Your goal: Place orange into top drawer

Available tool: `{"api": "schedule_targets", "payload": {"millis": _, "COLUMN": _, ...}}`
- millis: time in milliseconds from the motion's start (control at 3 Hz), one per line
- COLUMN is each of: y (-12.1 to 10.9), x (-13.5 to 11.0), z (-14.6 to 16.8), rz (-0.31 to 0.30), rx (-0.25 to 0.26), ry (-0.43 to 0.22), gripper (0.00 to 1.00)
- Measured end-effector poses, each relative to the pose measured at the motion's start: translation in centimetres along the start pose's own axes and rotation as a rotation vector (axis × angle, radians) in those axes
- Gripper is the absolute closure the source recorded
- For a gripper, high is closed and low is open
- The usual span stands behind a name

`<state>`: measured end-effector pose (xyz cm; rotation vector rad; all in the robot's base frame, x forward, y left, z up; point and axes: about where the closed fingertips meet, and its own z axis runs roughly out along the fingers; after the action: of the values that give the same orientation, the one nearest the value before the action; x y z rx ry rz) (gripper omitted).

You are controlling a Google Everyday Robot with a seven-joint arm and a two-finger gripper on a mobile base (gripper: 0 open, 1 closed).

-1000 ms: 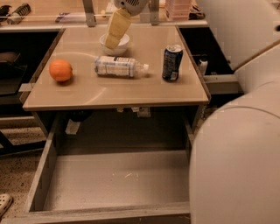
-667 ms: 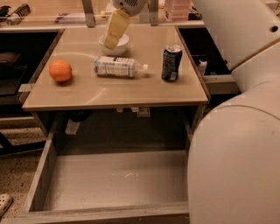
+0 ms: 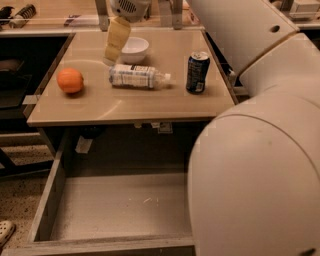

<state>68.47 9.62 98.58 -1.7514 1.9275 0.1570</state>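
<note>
The orange (image 3: 70, 80) sits on the tan tabletop (image 3: 150, 102) near its left edge. The top drawer (image 3: 120, 205) is pulled open below the table's front edge, and its grey bottom is bare. My gripper (image 3: 117, 40) hangs over the back of the table, just left of a white bowl (image 3: 135, 49). It is above and to the right of the orange, apart from it, and holds nothing that I can see. My white arm (image 3: 260, 150) fills the right side of the view and hides the drawer's right part.
A clear plastic bottle (image 3: 137, 76) lies on its side mid-table. A dark blue soda can (image 3: 197, 72) stands upright to its right. Another counter (image 3: 45, 15) runs along the back. A speckled floor (image 3: 20, 200) lies to the left of the drawer.
My gripper has moved a little to the left, uncovering more of the white bowl. The orange, bottle, can and drawer have not moved.
</note>
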Motion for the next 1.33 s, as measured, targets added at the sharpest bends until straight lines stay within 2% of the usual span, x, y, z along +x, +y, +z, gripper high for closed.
{"api": "schedule_targets", "payload": {"millis": 333, "y": -0.8, "x": -1.5, "z": 2.6, "rz": -0.010, "rx": -0.029, "ry": 0.058, "gripper": 0.00}}
{"api": "schedule_targets", "payload": {"millis": 667, "y": -1.5, "x": -3.4, "z": 5.0, "rz": -0.017, "rx": -0.065, "ry": 0.022, "gripper": 0.00}}
{"api": "schedule_targets", "payload": {"millis": 1000, "y": -1.6, "x": -4.5, "z": 6.3, "rz": -0.026, "rx": -0.074, "ry": 0.007, "gripper": 0.00}}
{"api": "schedule_targets", "payload": {"millis": 1333, "y": -0.7, "x": -7.0, "z": 8.3, "rz": -0.055, "rx": -0.111, "ry": -0.031, "gripper": 0.00}}
